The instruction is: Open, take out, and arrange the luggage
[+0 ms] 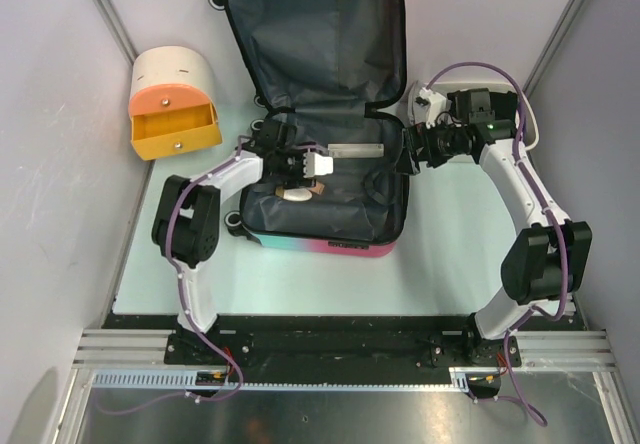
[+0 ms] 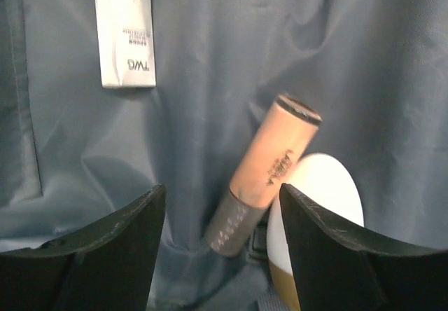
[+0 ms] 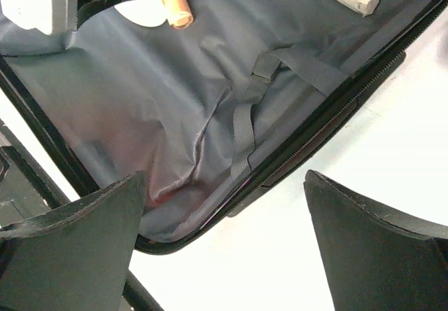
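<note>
The luggage [image 1: 320,44] lies open on the table with its lid propped up at the back and dark grey lining showing in both halves. My left gripper [image 1: 300,164] reaches into the lower half. In the left wrist view its jaws [image 2: 220,192] stand apart around a peach tube with a grey cap [image 2: 269,171]. A white oval object [image 2: 325,185] lies beside the tube, partly behind the right finger. A long white box [image 2: 126,31] lies farther in. My right gripper [image 1: 408,151] hangs wide open over the luggage's right rim [image 3: 280,164], holding nothing.
A cream-and-orange drawer box [image 1: 173,104] stands at the back left with its drawer pulled out. A white basin [image 1: 528,124] sits at the back right, mostly behind my right arm. Grey straps [image 3: 245,115] cross the lining. Walls close in on both sides.
</note>
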Controlling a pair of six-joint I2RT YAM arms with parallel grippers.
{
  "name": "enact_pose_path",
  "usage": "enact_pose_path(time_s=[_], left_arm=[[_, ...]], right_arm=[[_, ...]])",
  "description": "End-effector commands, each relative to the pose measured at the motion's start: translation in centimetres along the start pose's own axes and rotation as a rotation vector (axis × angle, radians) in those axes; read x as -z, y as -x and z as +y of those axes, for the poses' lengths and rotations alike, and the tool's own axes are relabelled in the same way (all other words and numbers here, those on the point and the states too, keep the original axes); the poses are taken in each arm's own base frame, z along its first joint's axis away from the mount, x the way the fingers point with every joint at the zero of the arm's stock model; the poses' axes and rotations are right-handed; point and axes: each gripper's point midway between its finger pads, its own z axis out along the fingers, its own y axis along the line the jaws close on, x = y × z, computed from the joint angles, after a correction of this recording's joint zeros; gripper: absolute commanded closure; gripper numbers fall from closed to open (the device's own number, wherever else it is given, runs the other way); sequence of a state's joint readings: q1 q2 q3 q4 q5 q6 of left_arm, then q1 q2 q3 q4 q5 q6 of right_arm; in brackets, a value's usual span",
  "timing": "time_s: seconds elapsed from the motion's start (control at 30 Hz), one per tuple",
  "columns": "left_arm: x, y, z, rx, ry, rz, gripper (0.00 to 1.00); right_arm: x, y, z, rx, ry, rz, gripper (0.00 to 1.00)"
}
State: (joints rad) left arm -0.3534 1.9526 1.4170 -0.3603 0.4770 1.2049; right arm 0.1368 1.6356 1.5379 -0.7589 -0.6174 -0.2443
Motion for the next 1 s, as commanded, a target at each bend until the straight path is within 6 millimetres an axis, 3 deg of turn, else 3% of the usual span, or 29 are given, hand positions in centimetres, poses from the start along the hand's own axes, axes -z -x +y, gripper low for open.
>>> enact_pose_path(time_s=[0.0, 0.37, 0.53, 0.67, 0.8, 0.87, 0.9, 0.97], left_arm=[[-2.2, 1.2, 0.8, -0.091, -0.009, -0.004, 0.31], [-5.7, -0.8, -1.0, -0.146, -0.077, 0.053, 0.37], [-5.7, 0.5, 0.9, -0.079, -0.034, 0.025, 0.49], [-3.2, 3.5, 3.5, -0.051, 0.039, -0.028, 0.69], [2.3, 7.2, 6.2, -0.048, 0.144, -0.090, 0.87], [4.2, 7.9, 6.7, -0.038, 0.175, -0.105, 0.95], [6.6, 8.3, 7.5, -0.012, 0.216, -0.121, 0.96], [9.0, 8.6, 8.1, 0.015, 0.252, -0.144, 1.00]], right_arm=[[1.3, 0.9, 0.0, 0.017, -0.015, -0.040, 0.00], [1.1, 0.8, -1.0, 0.002, -0.029, -0.040, 0.00], [0.9, 0.9, -1.1, -0.001, -0.021, -0.042, 0.00], [0.8, 1.1, -1.1, 0.000, -0.017, -0.044, 0.00], [0.6, 1.2, -1.2, -0.002, -0.013, -0.041, 0.00], [0.5, 1.2, -1.2, -0.005, -0.007, -0.041, 0.00], [0.5, 1.3, -1.2, -0.003, -0.006, -0.042, 0.00], [0.4, 1.4, -1.2, -0.002, -0.005, -0.044, 0.00]])
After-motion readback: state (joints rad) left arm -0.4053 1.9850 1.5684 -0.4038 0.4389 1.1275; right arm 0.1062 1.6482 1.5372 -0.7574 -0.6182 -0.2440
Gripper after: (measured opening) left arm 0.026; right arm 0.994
